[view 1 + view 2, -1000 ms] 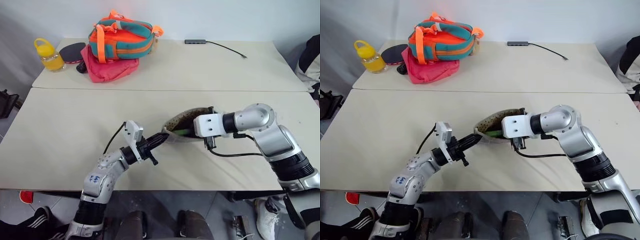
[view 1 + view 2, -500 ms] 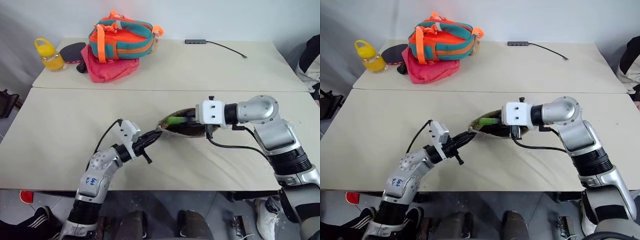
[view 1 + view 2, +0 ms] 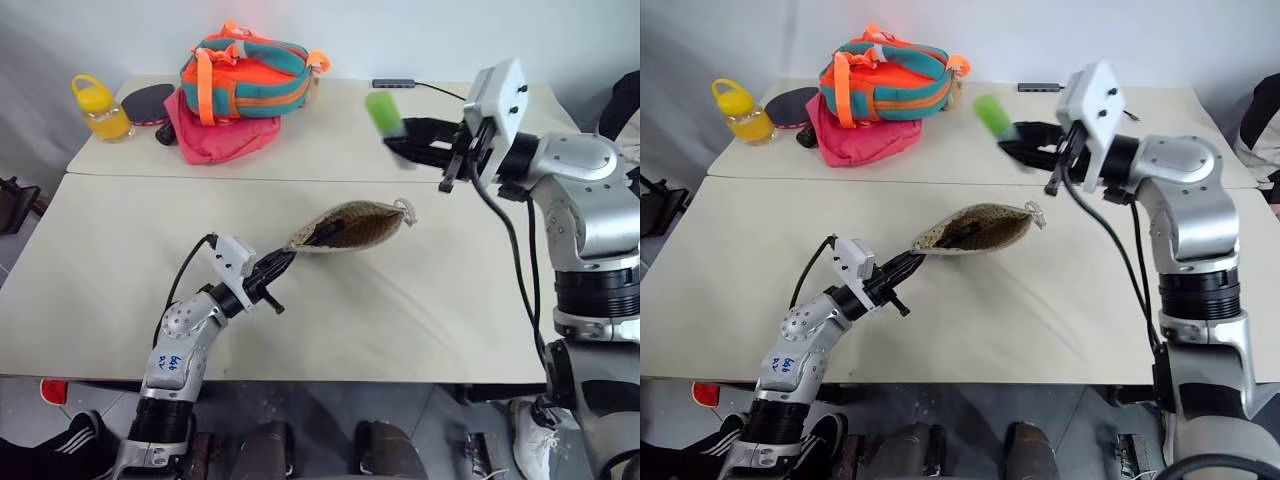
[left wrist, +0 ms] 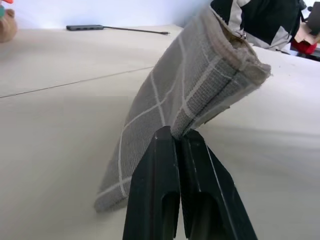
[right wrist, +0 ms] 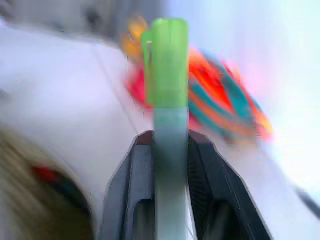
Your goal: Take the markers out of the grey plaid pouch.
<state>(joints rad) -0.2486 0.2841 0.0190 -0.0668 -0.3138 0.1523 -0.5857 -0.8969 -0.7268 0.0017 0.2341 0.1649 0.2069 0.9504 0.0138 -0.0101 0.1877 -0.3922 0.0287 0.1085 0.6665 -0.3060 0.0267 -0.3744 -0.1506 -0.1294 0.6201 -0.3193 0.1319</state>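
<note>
The grey plaid pouch (image 3: 352, 224) hangs over the middle of the near table, its dark mouth turned up. That gripper is shut on the pouch's edge, and the left wrist view shows the fingers pinching the seam of the plaid fabric (image 4: 185, 80). High at the right, well above the pouch, my right gripper (image 3: 404, 136) is shut on the bright green marker (image 3: 382, 111). The marker's capped end sticks out past the fingertips (image 5: 169, 60). A blurred red spot (image 5: 46, 172) shows low in the right wrist view.
An orange-teal bag (image 3: 255, 70) lies on a pink-red pouch (image 3: 215, 138) at the far left. Beside them are a yellow bottle (image 3: 98, 108) and a black paddle (image 3: 148, 100). A grey hub with a cable (image 3: 396, 83) lies at the back. A seam (image 3: 150, 177) separates the two tables.
My right gripper has drawn the green marker out of the pouch and swung it up. The left gripper has shifted a little left with the pouch.
</note>
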